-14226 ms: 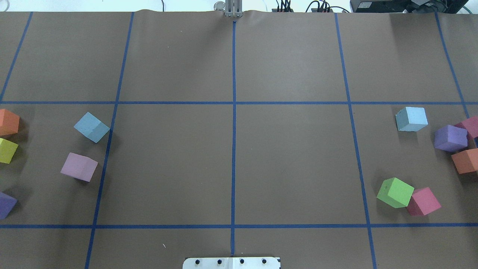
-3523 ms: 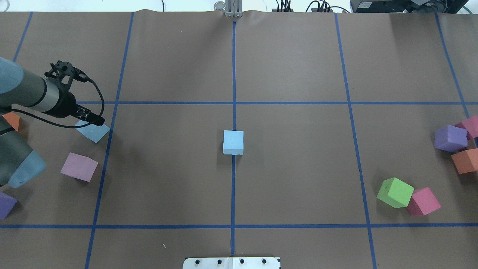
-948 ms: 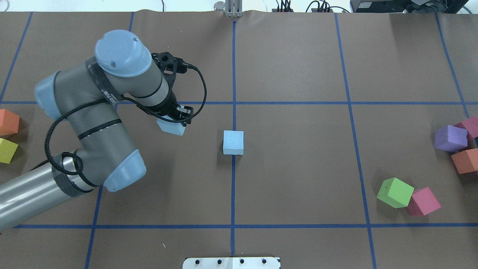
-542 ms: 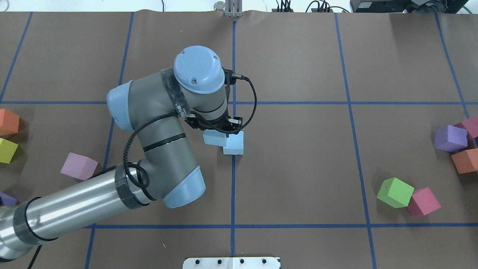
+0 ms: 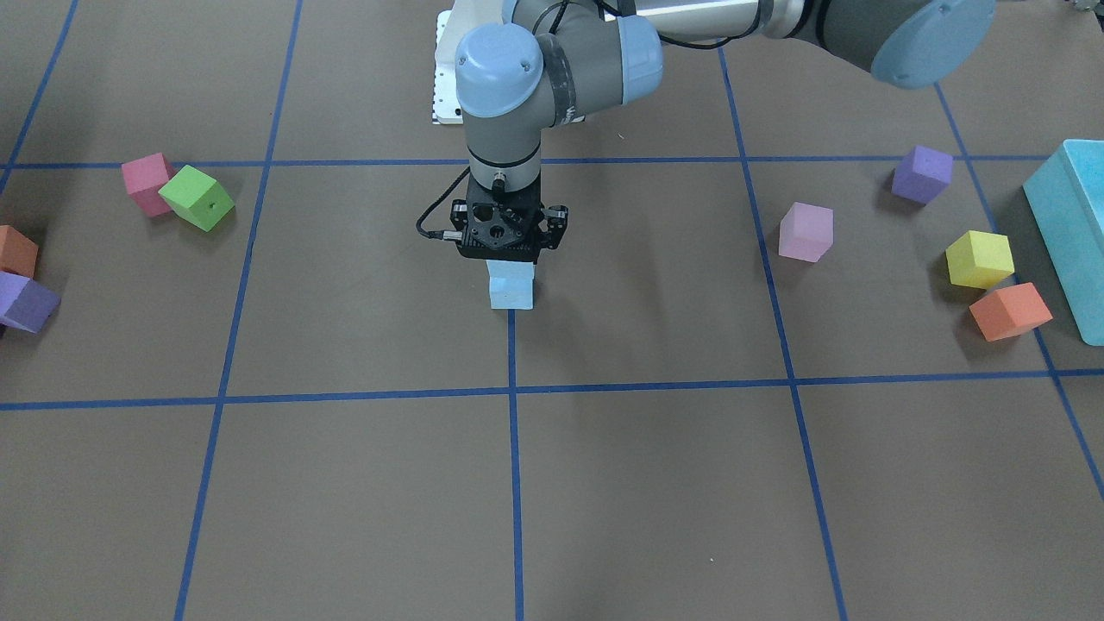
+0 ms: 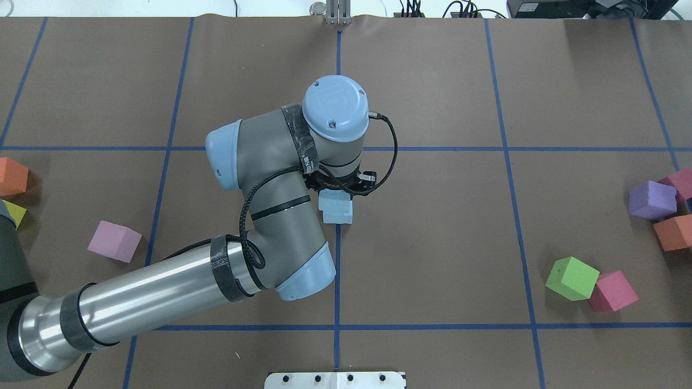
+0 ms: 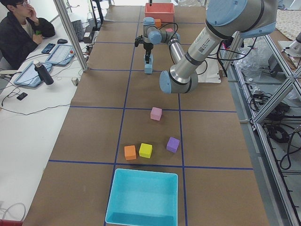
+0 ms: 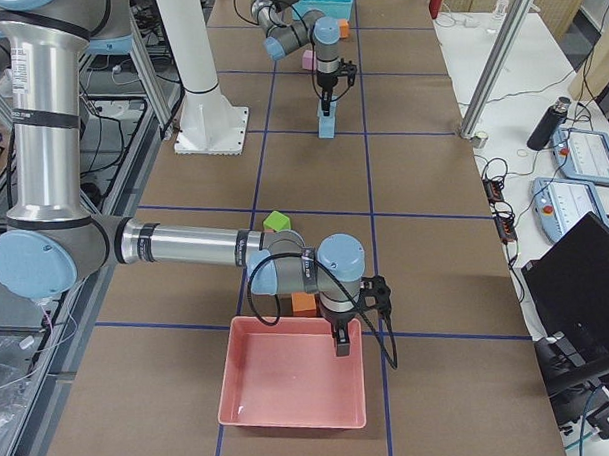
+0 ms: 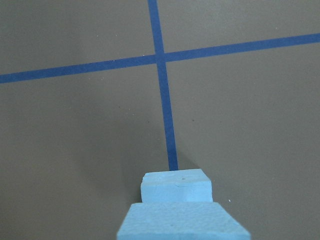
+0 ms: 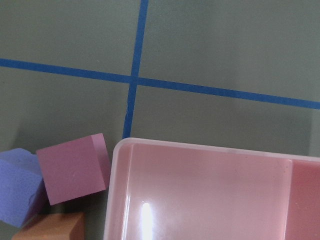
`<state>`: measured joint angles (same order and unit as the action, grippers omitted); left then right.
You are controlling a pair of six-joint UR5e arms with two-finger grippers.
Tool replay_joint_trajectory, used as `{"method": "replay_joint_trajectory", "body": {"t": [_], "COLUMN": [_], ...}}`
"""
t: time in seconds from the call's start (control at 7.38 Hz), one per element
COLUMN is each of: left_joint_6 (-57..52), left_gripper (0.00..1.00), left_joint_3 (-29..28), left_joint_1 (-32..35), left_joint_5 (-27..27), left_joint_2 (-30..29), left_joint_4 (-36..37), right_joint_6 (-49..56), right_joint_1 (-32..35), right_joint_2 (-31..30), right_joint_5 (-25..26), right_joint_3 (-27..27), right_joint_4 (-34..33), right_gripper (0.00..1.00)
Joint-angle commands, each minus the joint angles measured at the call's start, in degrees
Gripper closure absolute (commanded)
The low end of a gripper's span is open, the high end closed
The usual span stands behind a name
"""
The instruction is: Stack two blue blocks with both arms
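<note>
**Left arm holds one blue block over the other at mid-surface**

Front-facing view: the lower blue block [image 5: 511, 296] sits on the centre tape line [image 5: 515, 448] of the brown surface [image 5: 673, 483]. The left gripper [image 5: 510, 260] points straight down over it, clamped on the upper blue block [image 5: 511, 271]. Whether the two blocks touch I cannot tell. A green cube [image 5: 197, 197] and a lilac cube [image 5: 806, 231] lie well apart from the lower blue block, one to each side. A turquoise box [image 5: 1065, 224] lies farther out, at the surface's end.

Overhead view: the left arm [image 6: 162, 294] comes in low from the robot's left and folds at the wrist above the lower blue block. The upper block shows a little off to that side, its edges not flush.

Left side view: the wrist stands vertical, with both blocks in one column beneath it.

Right side view: the right arm [image 8: 185, 242] lies low, far from the lower blue block. The right gripper [image 8: 342, 345] hangs over a pink tray [image 8: 280, 384], and I cannot tell whether it is parted or closed.

Left wrist view: the upper block fills the bottom edge. The lower one lies just beyond it, on the tape line.

Right wrist view: the tray's corner shows, with a magenta cube [image 10: 72, 167] just beside it.
</note>
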<state>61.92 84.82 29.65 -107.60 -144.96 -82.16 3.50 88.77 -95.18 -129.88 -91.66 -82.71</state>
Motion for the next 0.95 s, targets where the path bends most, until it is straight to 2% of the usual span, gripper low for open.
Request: {"method": "replay_joint_trajectory", "body": {"t": [0.0, 0.14, 0.68, 0.81], "left_joint_6": [0.48, 0.57, 2.14, 2.32], "left_gripper": [0.97, 0.84, 0.80, 0.75], "left_joint_3": [-0.88, -0.89, -2.55, -2.82], "left_joint_1": [-0.03, -0.03, -0.12, -0.12], "left_joint_5": [0.03, 0.03, 0.03, 0.03], "left_joint_2": [0.03, 0.03, -0.14, -0.06], "left_joint_4": [-0.19, -0.28, -2.21, -2.56], "right_joint_6": [-0.07, -0.07, 0.02, 0.02], "right_joint_1": [0.00, 0.00, 0.00, 0.00], "right_joint_2": [0.00, 0.00, 0.17, 0.17], "right_joint_5": [-0.02, -0.02, 0.06, 0.06], "right_joint_3": [-0.10, -0.10, -0.10, -0.01], "right_joint_4": [0.00, 0.09, 0.09, 0.00], "right_gripper": [0.00, 0.00, 0.00, 0.00]}}
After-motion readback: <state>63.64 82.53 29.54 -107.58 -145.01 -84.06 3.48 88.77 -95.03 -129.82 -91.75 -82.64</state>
